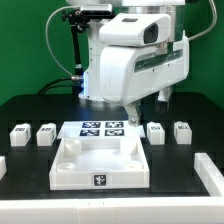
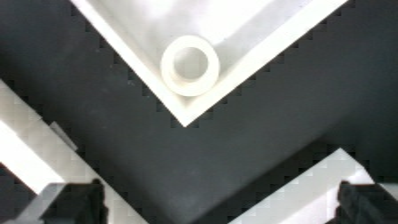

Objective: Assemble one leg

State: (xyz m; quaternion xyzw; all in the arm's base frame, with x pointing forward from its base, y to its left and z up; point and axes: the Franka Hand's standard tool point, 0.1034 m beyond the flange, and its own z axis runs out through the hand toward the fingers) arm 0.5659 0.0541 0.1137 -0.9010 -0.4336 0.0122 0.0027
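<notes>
A white square tabletop [image 1: 72,172] with raised corner blocks lies at the front middle of the black table. Four short white legs stand in a row, two on the exterior view's left [image 1: 19,133] [image 1: 46,132] and two on its right [image 1: 156,132] [image 1: 182,131]. My gripper [image 1: 133,113] hangs near the tabletop's front right corner. In the wrist view a white corner [image 2: 151,40] with a round ring-shaped hole [image 2: 191,63] lies ahead of my gripper [image 2: 217,205]. Its dark fingertips [image 2: 71,205] stand wide apart, open, with black table and parts of the white walls between them.
The marker board [image 1: 103,128] lies just behind the tabletop, under the arm. White obstacle walls show at the exterior view's left edge [image 1: 2,165] and right front [image 1: 210,176]. White strips [image 2: 27,140] cross the wrist view beside the fingers.
</notes>
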